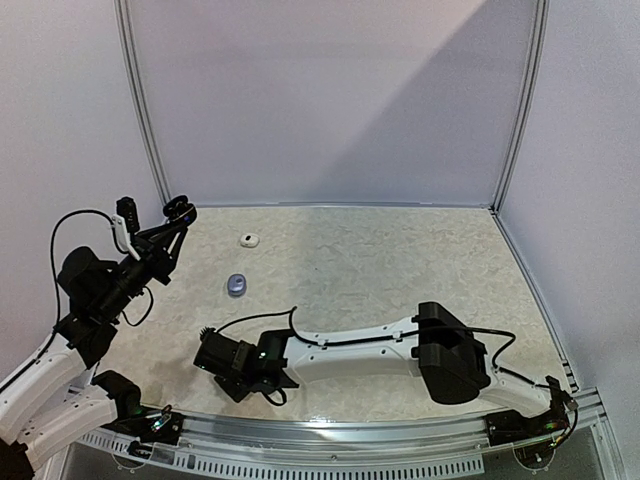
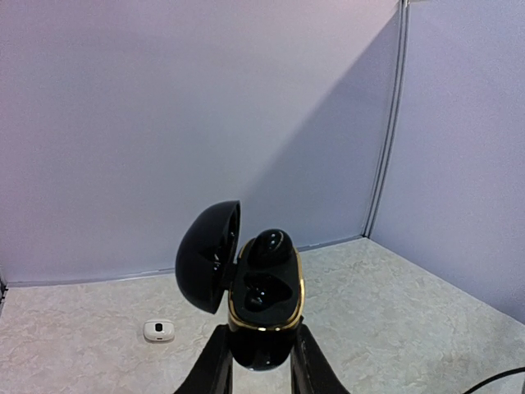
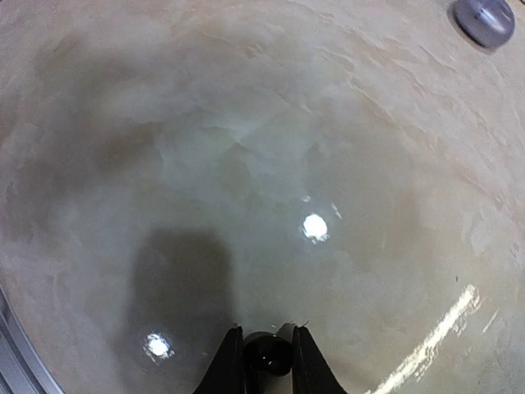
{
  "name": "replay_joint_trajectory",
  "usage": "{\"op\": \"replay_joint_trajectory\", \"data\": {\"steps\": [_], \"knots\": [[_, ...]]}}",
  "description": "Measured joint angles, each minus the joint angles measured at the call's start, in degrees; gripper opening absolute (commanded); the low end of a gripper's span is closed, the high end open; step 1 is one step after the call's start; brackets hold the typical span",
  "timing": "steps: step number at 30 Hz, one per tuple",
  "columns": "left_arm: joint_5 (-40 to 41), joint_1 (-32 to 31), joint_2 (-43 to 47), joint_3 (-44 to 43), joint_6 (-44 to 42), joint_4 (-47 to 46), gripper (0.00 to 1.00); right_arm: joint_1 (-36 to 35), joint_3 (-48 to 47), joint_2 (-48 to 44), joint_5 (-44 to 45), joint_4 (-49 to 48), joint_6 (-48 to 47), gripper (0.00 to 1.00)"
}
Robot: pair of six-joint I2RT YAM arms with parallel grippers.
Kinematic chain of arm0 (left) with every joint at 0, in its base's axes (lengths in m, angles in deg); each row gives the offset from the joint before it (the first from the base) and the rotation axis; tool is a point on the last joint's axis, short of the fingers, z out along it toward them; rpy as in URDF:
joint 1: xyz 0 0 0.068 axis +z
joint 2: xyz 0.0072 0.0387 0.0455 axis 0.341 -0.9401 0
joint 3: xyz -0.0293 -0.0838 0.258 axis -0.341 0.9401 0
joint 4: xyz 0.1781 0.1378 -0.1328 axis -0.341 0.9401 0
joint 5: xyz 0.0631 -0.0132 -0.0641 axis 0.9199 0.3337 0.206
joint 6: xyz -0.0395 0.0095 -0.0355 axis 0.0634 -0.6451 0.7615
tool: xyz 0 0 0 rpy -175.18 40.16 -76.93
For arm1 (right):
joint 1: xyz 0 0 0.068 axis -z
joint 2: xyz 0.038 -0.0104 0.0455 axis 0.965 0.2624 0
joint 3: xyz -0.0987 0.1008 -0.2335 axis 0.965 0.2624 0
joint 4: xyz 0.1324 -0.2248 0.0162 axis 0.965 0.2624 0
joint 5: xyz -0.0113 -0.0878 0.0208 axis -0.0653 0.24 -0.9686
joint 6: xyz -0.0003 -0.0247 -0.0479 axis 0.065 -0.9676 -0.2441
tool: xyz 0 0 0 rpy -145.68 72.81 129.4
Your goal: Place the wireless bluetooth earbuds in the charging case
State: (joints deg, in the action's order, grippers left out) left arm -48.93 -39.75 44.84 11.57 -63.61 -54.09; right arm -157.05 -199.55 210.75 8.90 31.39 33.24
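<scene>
Left jaws clamp open gold-rimmed black charging case [image 2: 267, 302], seated earbud [image 2: 269, 246] inside; right jaws pinch black earbud [image 3: 267, 355] on bench [image 3: 246, 164].

Gold-rimmed blk case [image 2: 261, 345], blk earbud [image 3: 267, 355]

Pale lilac walls [image 1: 330, 100] on 3 sides w/ grey corner strips [image 1: 145, 110]. Beige marbled tabletop [image 1: 380, 260], glossy; bright glare spots [image 3: 314, 226] just ahead of right claw [image 3: 264, 336].
</scene>
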Motion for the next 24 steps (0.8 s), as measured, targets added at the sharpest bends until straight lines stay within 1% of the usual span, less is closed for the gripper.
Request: {"op": "replay_joint_trajectory", "data": {"steps": [4,9,15,18,21,22,24], "knots": [[-0.02,-0.07,0.04,0.00,0.00,0.00,0.00,-0.17,6.69,-4.15,1.51,0.33,0.63,0.13],[-0.02,-0.07,0.13,0.00,0.00,0.00,0.00,-0.20,18.10,-11.10,3.80,0.90,2.19,0.13],[-0.28,-0.07,0.13,0.00,0.00,-0.02,0.00,-0.07,38.25,-23.82,5.84,1.62,8.07,0.15],[-1.42,-0.09,0.09,0.00,0.09,-0.02,0.00,0.22,45.33,-28.61,5.92,2.08,10.84,0.17],[-4.35,-0.26,-0.57,0.22,1.27,-0.59,0.00,0.83,50.14,-32.06,5.22,2.49,12.94,0.24],[-5.46,-0.39,-0.76,0.46,1.77,-0.90,0.00,1.07,50.93,-32.74,4.81,2.60,13.42,0.29],[-7.52,-0.83,-1.40,0.83,2.67,-1.46,0.00,1.79,51.60,-33.51,4.07,3.30,13.75,0.42]]}}
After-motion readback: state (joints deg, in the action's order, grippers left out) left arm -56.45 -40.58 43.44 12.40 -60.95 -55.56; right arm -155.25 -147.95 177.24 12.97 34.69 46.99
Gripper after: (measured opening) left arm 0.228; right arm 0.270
